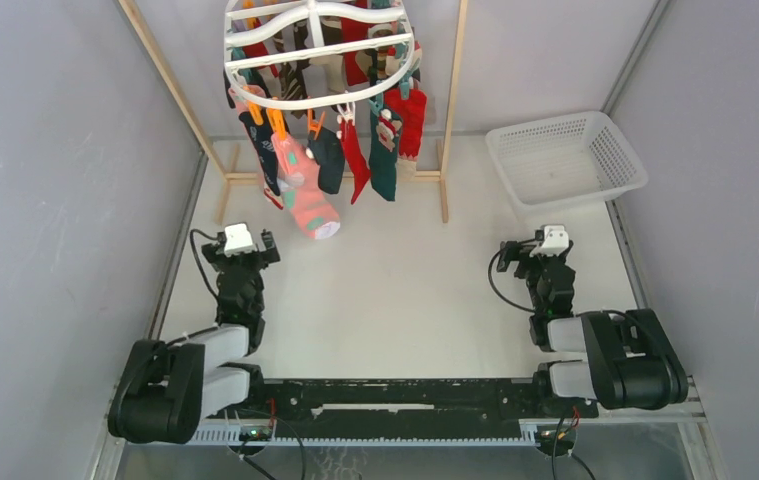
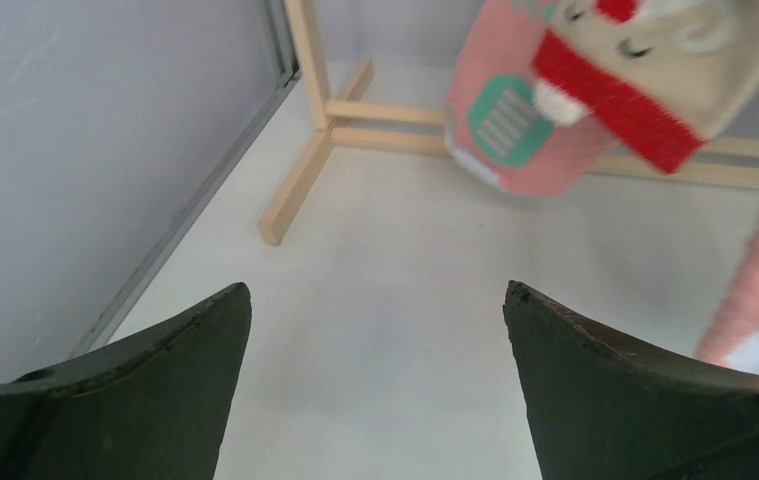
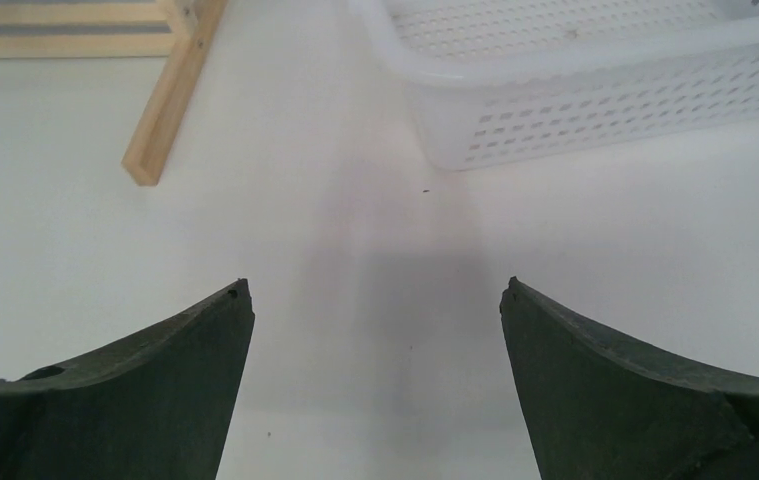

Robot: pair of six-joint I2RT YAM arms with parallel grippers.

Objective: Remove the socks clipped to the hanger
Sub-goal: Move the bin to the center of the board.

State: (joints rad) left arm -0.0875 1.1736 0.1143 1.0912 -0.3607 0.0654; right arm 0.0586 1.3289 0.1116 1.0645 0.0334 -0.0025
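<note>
The left arm point(image 1: 238, 305) is folded up at the near edge of the table point(image 1: 405, 290) and reaches forward. The left gripper point(image 1: 247, 248) is over the table. Its two fingers point(image 2: 155, 390) are spread wide apart, with nothing between them. The right arm point(image 1: 553, 300) is folded the same way on the other side. The right gripper point(image 1: 538, 250) has its fingers point(image 3: 145, 390) spread wide too and holds nothing. It points toward the white basket point(image 3: 595, 100).

The hanger point(image 1: 317, 45) is a big white ring. It hangs high at the back, between the posts of a wooden rack point(image 1: 452, 110). The socks point(image 1: 385, 155) dangle under it from clips. They are red, green, dark blue, black and pink. A pink sock point(image 1: 310, 205) hangs the lowest. It is near the left gripper, a little ahead of it, and they do not touch.

The basket stands on the table at the back right, beside the rack. The table is white and flat. Grey walls point(image 1: 55, 200) stand on the left, on the right and at the back.
</note>
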